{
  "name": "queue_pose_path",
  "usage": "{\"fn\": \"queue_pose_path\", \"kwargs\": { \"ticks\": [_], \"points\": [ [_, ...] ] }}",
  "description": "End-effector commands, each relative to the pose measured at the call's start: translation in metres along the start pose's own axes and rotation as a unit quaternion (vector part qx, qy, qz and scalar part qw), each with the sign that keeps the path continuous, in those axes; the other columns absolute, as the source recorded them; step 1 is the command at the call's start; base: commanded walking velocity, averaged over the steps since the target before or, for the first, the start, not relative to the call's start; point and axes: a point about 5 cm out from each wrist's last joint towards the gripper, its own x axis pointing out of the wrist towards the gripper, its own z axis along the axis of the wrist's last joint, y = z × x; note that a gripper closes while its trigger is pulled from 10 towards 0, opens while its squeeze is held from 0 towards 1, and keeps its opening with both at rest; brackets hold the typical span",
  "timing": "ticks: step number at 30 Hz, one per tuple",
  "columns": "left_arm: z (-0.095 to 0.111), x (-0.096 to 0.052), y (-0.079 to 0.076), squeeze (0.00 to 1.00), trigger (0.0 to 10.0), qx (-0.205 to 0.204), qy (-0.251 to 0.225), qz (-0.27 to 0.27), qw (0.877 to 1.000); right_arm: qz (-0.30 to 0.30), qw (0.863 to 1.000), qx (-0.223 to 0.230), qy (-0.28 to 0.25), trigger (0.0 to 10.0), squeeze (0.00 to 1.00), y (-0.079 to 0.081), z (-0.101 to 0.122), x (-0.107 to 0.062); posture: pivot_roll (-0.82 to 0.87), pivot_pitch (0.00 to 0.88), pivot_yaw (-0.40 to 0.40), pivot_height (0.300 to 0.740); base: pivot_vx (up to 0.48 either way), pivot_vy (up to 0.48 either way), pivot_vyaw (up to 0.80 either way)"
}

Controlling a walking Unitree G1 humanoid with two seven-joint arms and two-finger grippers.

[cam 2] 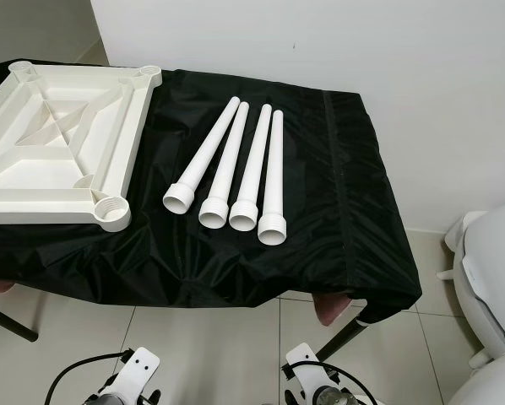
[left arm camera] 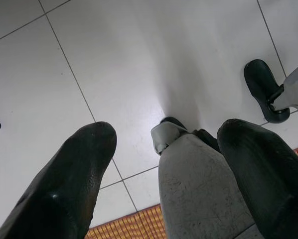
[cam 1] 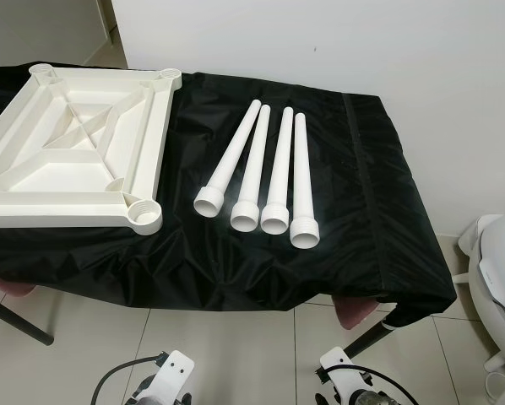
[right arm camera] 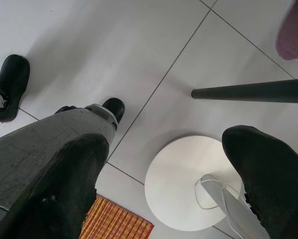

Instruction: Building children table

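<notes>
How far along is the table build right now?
Only laid out: the tabletop lies underside up on the black cloth, its corner socket unfilled. Nothing is in hand; left gripper and right gripper hang open over the floor. All four legs remain unattached.

— What's the room like?
— A plain white wall [cam 1: 320, 42] runs behind a table draped in a black cloth [cam 1: 354, 194], which hangs over the front edge in folds.
— And the floor?
— Pale glossy floor tiles [left arm camera: 139, 59] with thin dark grout lines. A dark table leg [right arm camera: 253, 91] slants across them, and a round white base [right arm camera: 181, 181] stands nearby.
— Anything else?
— A strip of orange checked mat [right arm camera: 114, 221], and something pink [right arm camera: 293, 32] under the table.
</notes>
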Motion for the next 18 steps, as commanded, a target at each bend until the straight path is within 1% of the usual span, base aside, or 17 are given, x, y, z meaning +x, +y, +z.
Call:
{"fn": "queue_pose_path", "kwargs": {
  "ticks": [1,5,8,18],
  "points": [
    [-0.0030,-0.0012,0.0163,0.00,10.0,-0.161,0.002,0.045,0.986,-0.034,0.991,0.131,0.015,10.0,0.00,-0.0063,-0.0019,0.0006,-0.08,0.019,-0.007,0.740,0.000,0.000,0.00],
    [-0.0014,-0.0007,0.0164,0.00,10.0,-0.162,0.000,0.044,0.986,-0.031,0.992,0.124,0.017,10.0,0.00,-0.0046,-0.0035,0.0003,-0.08,0.019,-0.007,0.740,0.000,0.000,0.00],
    [0.0004,-0.0004,0.0170,0.00,10.0,-0.159,-0.004,0.044,0.986,-0.032,0.990,0.139,0.010,10.0,0.00,-0.0037,-0.0036,0.0000,-0.09,0.020,-0.003,0.740,0.000,0.000,0.00],
    [0.0009,-0.0004,0.0195,0.00,10.0,-0.157,-0.004,0.047,0.987,-0.038,0.989,0.143,-0.001,10.0,0.00,-0.0052,-0.0021,-0.0002,-0.09,0.020,-0.004,0.740,0.000,0.000,0.00]
  ]
}}
